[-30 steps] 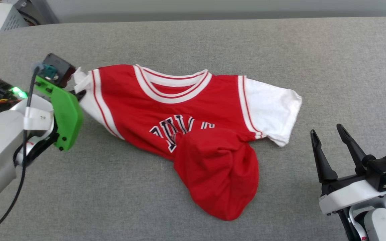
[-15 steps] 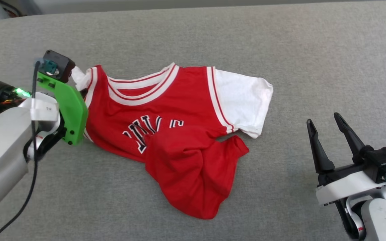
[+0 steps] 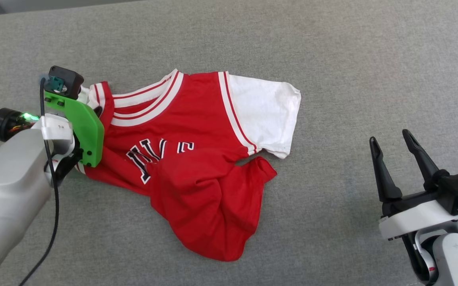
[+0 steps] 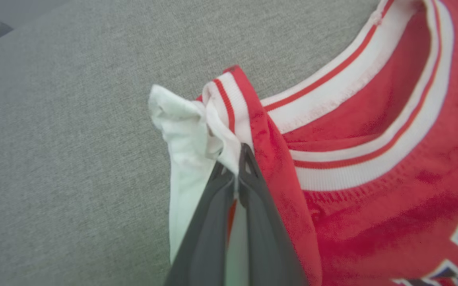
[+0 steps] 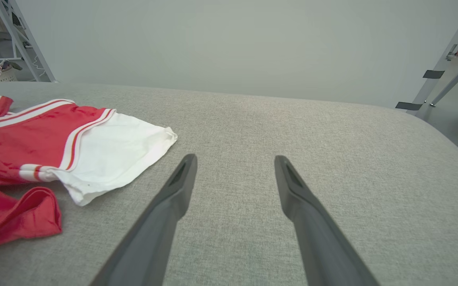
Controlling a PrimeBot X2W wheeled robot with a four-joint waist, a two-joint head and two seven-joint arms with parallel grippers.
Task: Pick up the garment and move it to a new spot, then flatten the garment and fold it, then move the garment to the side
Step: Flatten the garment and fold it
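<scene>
The garment (image 3: 197, 159) lies on the soft gray top (image 3: 332, 59), a bit left of the middle in the head view. It's a red shirt w/ white sleeves & stripy red-white trim. It is not flat. The bottom part is folded up in a lumpy red heap (image 3: 209, 206) over the front, & it hides some of the black letters (image 3: 149, 153). The neck hole (image 3: 145, 105) sits at the top left of the shirt in that view.

The left gripper (image 4: 235, 167) is squeezed tight. Its 2 dark fingers (image 4: 261, 222) pinch the shirt right at its edge, where the small white sleeve (image 4: 181, 127) meets the stripy trim. That sleeve is all scrunched up. In the head view a green piece (image 3: 86, 127) on the wrist covers the fingers, & a black wire (image 3: 50, 190) hangs down by the arm.

The other white sleeve (image 3: 261, 113) lies flat & spread out on the gray top.

The right gripper (image 3: 390, 137) is way over on the right side, well apart from the shirt. Its fingers stand wide apart w/ nothing btw them. It holds nothing. In the right wrist view there is just bare gray top in front of it, w/ the flat sleeve off to one side.
</scene>
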